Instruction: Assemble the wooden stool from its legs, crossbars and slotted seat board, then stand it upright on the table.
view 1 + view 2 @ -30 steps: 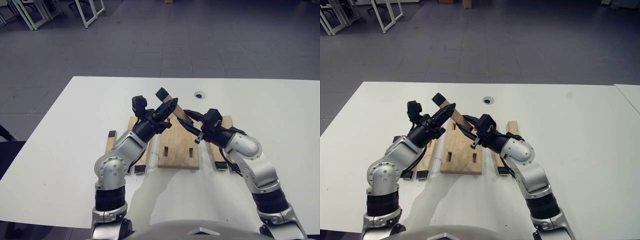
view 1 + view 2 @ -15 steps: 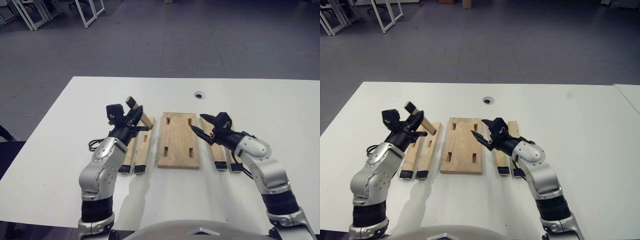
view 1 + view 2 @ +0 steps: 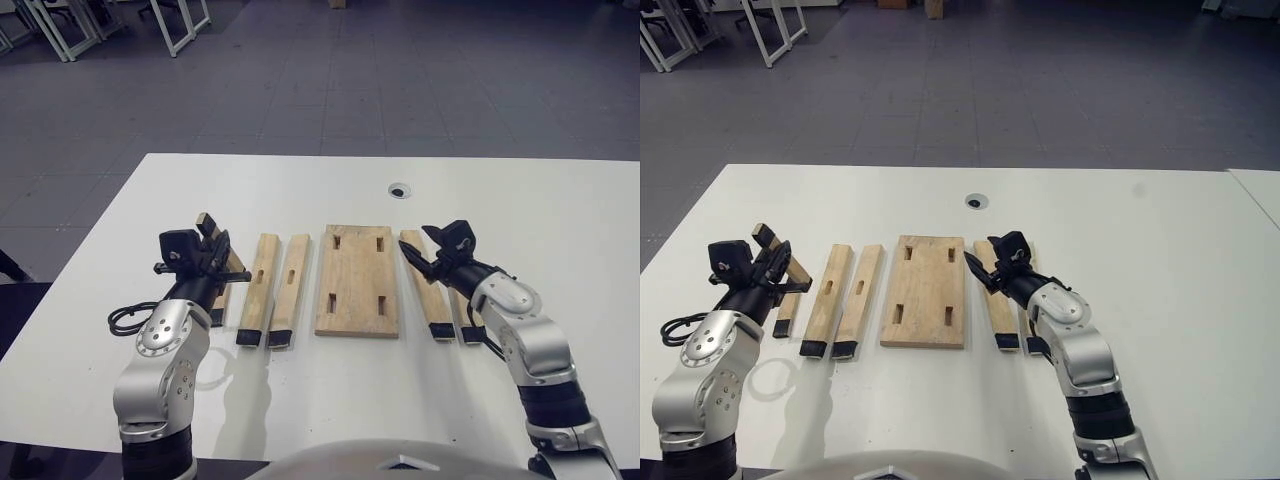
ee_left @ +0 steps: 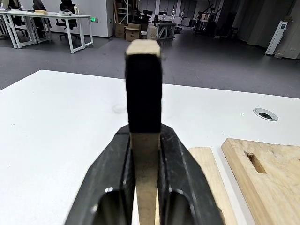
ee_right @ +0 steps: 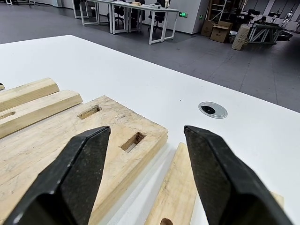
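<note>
Left gripper [image 3: 212, 258] clamps a black-capped crossbar [image 4: 144, 84] over the table's [image 3: 560, 220] left side; my right gripper [image 3: 418, 245] hangs open just right of the seat board [image 3: 357, 285].

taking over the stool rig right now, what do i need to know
Left gripper: shut on a black-tipped wooden piece, out at the left of the table.
Right gripper: open, above the right pair of wooden pieces.
Seat board: flat in the middle, with the left pair flat on its other side.
Done: nothing joined.
Left: the whole assembly, then standing the stool upright.
</note>
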You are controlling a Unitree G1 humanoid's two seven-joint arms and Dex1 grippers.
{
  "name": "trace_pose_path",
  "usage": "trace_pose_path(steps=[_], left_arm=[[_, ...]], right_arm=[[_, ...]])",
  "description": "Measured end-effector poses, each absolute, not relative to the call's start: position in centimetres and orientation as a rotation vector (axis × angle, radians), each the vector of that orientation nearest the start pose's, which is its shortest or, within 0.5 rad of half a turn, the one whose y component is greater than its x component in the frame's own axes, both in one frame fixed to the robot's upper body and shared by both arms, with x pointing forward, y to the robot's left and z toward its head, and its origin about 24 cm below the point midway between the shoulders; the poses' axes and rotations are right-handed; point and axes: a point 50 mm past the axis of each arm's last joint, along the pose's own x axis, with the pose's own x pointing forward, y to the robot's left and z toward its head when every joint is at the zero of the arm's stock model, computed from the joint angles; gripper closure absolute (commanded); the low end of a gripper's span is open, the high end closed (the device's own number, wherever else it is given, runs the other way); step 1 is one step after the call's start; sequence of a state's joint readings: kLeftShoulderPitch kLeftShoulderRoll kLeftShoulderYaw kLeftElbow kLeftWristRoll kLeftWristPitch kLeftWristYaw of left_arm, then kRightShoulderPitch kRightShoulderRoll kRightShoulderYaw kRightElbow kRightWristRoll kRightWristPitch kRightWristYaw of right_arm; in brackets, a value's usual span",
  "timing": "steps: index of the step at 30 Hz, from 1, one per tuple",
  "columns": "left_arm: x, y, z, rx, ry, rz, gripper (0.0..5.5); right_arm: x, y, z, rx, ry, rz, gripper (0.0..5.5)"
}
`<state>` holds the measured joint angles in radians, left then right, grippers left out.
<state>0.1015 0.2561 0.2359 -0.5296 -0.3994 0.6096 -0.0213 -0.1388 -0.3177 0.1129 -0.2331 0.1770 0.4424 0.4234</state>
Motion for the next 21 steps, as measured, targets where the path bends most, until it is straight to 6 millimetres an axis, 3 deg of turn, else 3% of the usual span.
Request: trace_pose_path(steps=[21], left_arm=[[23.0, 19.7, 9.0, -0.108, 0.152, -0.024, 5.07]], right_arm=[[26.2, -13.6, 8.9, -0.177, 0.136, 0.607, 2.61]])
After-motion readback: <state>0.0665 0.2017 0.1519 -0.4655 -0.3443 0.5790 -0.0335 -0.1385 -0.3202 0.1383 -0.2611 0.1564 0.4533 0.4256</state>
